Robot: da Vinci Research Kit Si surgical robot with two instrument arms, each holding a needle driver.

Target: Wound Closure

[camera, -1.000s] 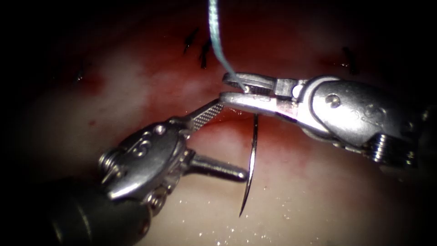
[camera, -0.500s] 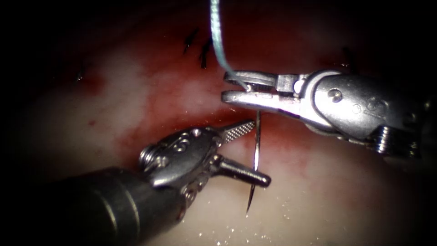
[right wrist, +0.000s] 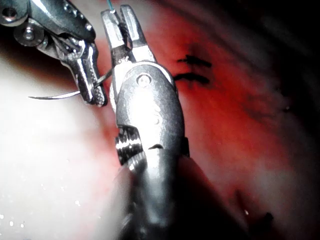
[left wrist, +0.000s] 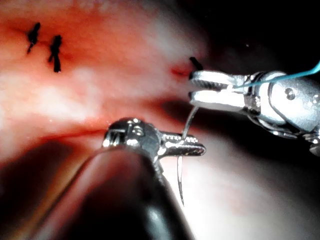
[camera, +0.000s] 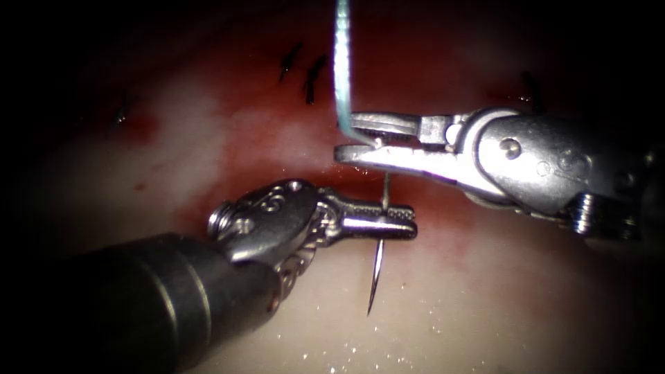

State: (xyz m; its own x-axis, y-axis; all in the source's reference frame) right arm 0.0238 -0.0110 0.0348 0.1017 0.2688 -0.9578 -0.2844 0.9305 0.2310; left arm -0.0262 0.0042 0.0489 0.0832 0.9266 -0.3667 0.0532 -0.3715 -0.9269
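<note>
The curved needle [camera: 377,266] hangs free above the tissue [camera: 485,305], its tip pointing down toward the front. My right tool [camera: 346,138], coming in from the right, is shut on the needle's rear end, where the pale blue thread [camera: 341,62] runs up and out of view. My left tool [camera: 409,223] is shut across the needle about mid-curve, just below the right jaws. The left wrist view shows the left tool [left wrist: 198,148] clamped on the needle [left wrist: 180,182] under the right tool [left wrist: 192,86]. The right wrist view shows the right tool [right wrist: 121,15] beside the left tool [right wrist: 97,95], with the needle [right wrist: 55,95] between them.
Red fluid [camera: 277,138] stains the tissue around the dark groove of the cut [camera: 325,176] under both tools. Short dark stitch ends [camera: 312,76] stand at the back, with another [camera: 532,90] at the far right. Pale wet tissue lies in front.
My left tool came in from the left with its jaws wide open, straddled the needle, and has now shut on it mid-curve. The right tool kept its grip and barely moved.
</note>
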